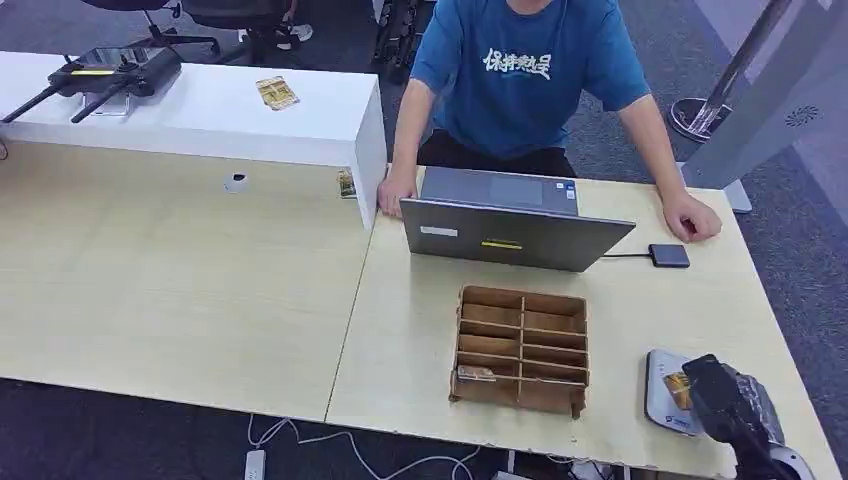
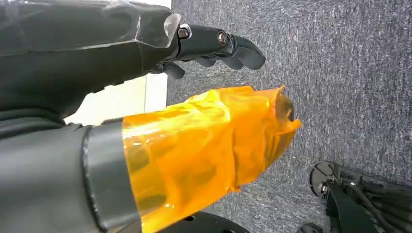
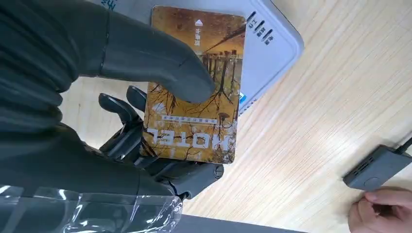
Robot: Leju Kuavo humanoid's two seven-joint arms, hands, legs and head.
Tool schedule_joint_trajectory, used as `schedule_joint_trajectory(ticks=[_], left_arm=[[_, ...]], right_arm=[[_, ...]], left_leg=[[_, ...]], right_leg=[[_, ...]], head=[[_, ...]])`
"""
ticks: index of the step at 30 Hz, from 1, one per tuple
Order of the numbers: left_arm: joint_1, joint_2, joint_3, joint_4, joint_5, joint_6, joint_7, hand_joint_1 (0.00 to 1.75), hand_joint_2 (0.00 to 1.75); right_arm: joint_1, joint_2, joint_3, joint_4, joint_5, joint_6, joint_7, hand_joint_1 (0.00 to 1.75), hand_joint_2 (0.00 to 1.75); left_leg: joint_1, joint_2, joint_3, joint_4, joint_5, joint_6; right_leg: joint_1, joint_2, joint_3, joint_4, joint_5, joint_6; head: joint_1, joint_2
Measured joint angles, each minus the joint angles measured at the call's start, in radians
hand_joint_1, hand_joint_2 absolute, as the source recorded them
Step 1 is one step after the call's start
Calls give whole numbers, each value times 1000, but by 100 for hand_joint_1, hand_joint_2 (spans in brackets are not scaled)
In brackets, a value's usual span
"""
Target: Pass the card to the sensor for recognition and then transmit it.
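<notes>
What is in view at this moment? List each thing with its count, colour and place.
card: one, golden brown with HOTEL print, pinched in the right hand over the sensor
sensor: one, white-grey pad, near table edge on the right
divided box: one, brown, mid table; one card in a near-left slot
laptop: one, grey, open toward the person
small dark device: one, cabled, beside the person's hand
other cards: one on the white counter, one by the counter's side
controller: one, black, on the counter
person: one, blue shirt, behind the table
right hand: dark, holding the card
left hand: dark, thumb wrapped in orange film, above grey carpet
</notes>
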Motion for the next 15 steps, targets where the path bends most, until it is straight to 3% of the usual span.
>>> schedule_joint_trajectory(ticks=[15], left_arm=[[0,2,0,0,-3,0,1,0,0]], right_arm=[[-6,-8,19,10,14,14,27,175,175]], left_leg=[[0,0,0,0,0,0]], right_leg=[[0,0,0,0,0,0]], head=[[0,0]])
